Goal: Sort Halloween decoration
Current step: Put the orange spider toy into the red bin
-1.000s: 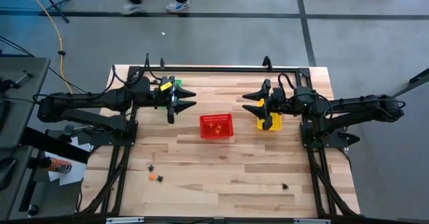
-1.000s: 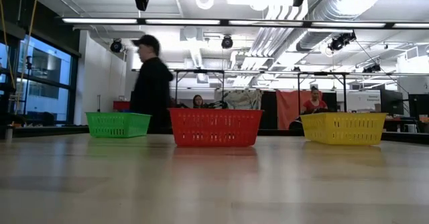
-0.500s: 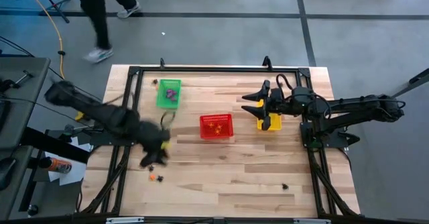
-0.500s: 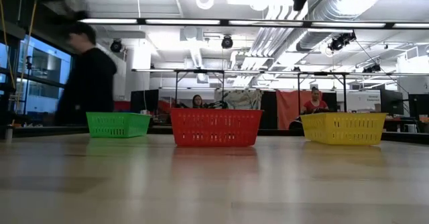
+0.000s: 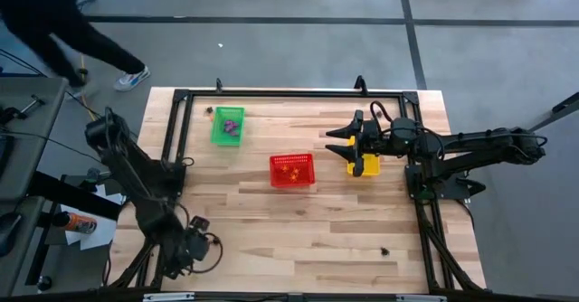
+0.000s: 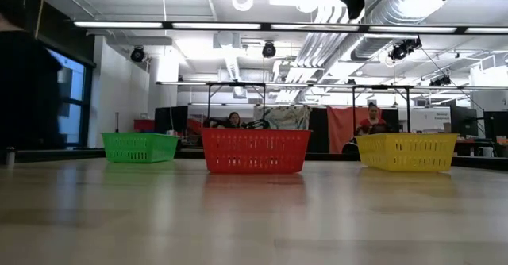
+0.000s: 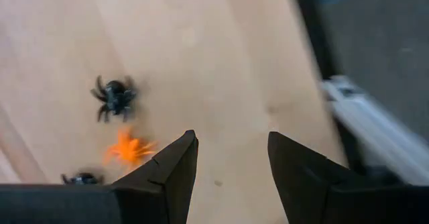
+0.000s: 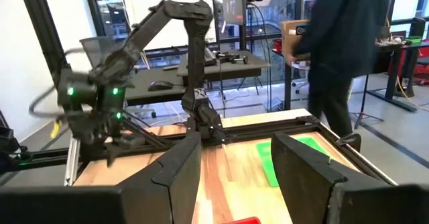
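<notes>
From overhead I saw the left gripper [image 5: 194, 248] down at the near left corner of the wooden table [image 5: 308, 230], its arm stretched along the table's left edge. The arm covered whatever lay beneath it there, so only the wrist camera told me more. In that view the two dark fingers [image 7: 175, 174] stood apart with nothing between them, bare wood showing in the gap. Just beyond them lay a black spider trinket [image 7: 114, 98], an orange spider trinket [image 7: 129, 148] near one fingertip, and a second black trinket [image 7: 82, 178] partly cut off by the finger base, too hidden to identify.

The right gripper [image 5: 342, 146] hung at the far right of the table, over the yellow basket [image 5: 365, 165], which it mostly concealed. Its fingers [image 8: 177, 167] were spread and held nothing.

The green basket [image 5: 227, 126] held purple trinkets [image 5: 231, 125]; the red basket [image 5: 292, 171] held small orange specks [image 5: 291, 167] I could not make out singly. One lone black trinket [image 5: 384, 250] lay near the table's front right. A person [image 5: 54, 31], cut off by the frame, was on the floor beyond the far left corner.
</notes>
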`<state>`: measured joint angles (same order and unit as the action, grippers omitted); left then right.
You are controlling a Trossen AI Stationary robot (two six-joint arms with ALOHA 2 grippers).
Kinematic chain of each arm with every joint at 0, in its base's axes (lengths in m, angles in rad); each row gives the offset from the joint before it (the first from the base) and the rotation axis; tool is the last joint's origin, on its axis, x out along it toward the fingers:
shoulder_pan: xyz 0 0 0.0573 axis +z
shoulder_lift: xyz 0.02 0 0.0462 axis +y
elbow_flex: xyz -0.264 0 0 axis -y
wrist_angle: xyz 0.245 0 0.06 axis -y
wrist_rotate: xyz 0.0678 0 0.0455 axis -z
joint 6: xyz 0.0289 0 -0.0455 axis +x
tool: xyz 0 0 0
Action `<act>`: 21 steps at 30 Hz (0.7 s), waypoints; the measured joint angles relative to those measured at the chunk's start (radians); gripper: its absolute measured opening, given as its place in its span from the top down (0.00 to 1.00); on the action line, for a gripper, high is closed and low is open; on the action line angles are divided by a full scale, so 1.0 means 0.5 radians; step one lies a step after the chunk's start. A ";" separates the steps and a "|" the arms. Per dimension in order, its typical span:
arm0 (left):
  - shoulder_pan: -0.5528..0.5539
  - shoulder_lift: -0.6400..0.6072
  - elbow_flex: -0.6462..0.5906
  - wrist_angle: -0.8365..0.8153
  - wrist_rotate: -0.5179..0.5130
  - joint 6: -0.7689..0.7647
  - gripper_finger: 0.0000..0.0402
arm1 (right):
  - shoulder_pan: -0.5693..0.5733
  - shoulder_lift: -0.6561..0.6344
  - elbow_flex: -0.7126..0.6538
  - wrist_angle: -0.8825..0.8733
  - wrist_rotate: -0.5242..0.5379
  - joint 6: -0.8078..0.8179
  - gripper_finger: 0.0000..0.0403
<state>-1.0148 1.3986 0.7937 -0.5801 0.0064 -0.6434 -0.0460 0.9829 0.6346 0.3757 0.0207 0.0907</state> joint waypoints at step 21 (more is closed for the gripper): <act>0.013 0.190 -0.074 -0.217 -0.298 0.383 0.57 | 0.000 0.000 0.000 -0.068 0.012 0.071 0.56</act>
<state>-1.0085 1.4934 0.7568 -0.6888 -0.1424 -0.4518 -0.0460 0.9829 0.6346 0.3415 0.0269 0.1263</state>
